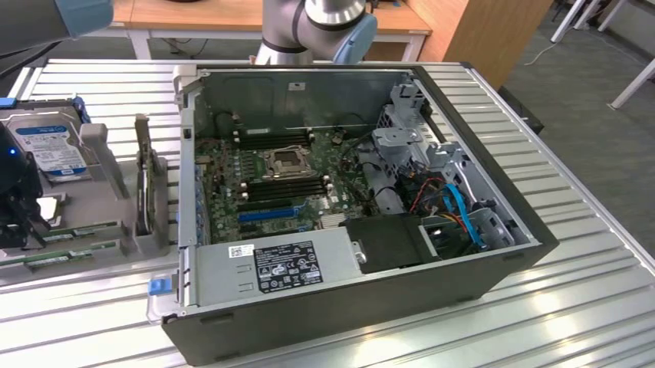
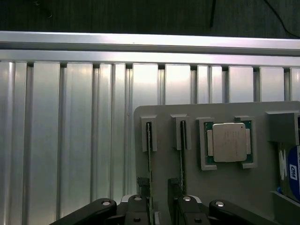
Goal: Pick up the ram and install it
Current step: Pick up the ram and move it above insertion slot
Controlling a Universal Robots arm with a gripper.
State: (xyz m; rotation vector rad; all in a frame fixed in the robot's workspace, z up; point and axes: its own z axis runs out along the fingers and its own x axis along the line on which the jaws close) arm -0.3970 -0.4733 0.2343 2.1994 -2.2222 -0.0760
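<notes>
**Gripper poised over ram on the parts tray**

The gripper [image 2: 158,188] hangs over the grey tray [image 2: 164,115], its jaws spread and pinching nothing. In the wrist view, the ram [image 2: 149,154] stands on edge in a slot of the tray and runs in between the two fingers [image 2: 174,192], close against one of them; whether it touches cannot be told. A second stick [image 2: 183,154] stands in the neighbouring slot, just outside the other finger. Beyond that stick, a CPU [image 2: 229,142] lies flat in its own recess on the tray.

The exterior view takes in what the wrist camera misses. The tray sits on the slatted metal table [image 1: 573,307], just beside the open case [image 1: 358,314], and also carries a hard drive [image 1: 46,146] at its far end. Inside the case lies the motherboard [image 1: 220,199] with its long black slots. The arm [image 1: 312,27] rises behind the case. From this side the sticks appear as thin green strips at the tray's near end, under the dark bulk of the gripper.
</notes>
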